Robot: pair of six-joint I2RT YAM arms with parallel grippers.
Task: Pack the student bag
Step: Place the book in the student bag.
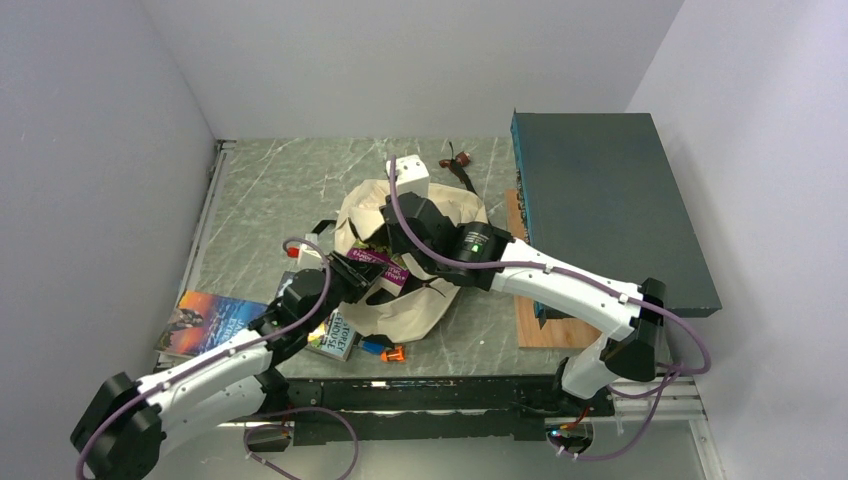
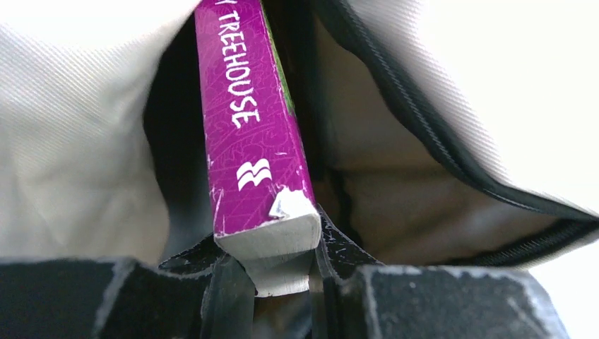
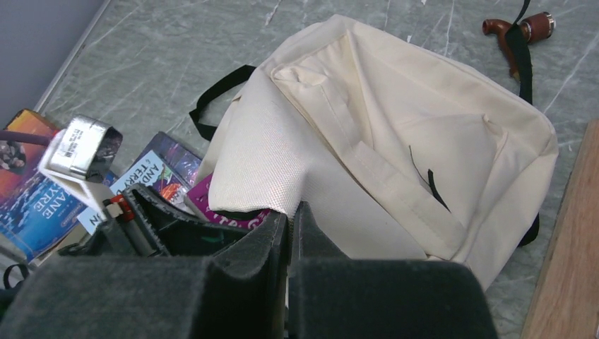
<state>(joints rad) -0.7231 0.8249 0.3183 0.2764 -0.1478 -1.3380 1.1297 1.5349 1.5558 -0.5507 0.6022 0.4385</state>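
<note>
Student bag [image 1: 415, 312] lies on the table [image 1: 260, 190]. It is of cream cloth, its mouth is open, and both pairs of jaws are at this mouth. The right jaws are closed tight on a fold of the bag's cloth at the rim of the opening. The fold rises from between them, and in the right wrist view the rest of the bag spreads out beyond them and to their right.

The left jaws are closed on the bottom end of a purple book [image 2: 254, 141], with one finger [image 2: 226, 296] on each side of its pages. The book points away from the left jaws into the dark inside of the bag. The bag's cloth is on both sides of it, and the zip [image 2: 424, 119] is to its right. In the top view the two pairs of jaws are near one another, with the purple book between them.

Behind the left jaws, on the table outside the bag, lie a blue and orange book [image 1: 205, 322] and a second book [image 1: 335, 338]. Just beside the second one is a small orange thing [image 1: 392, 352]. Far beyond the right jaws a black strap [image 3: 520, 56] ends in a brown piece [image 3: 542, 23]. To the right of the right jaws is a wooden board [image 3: 568, 268], and a dark teal box [image 1: 600, 200] lies partly over it.
</note>
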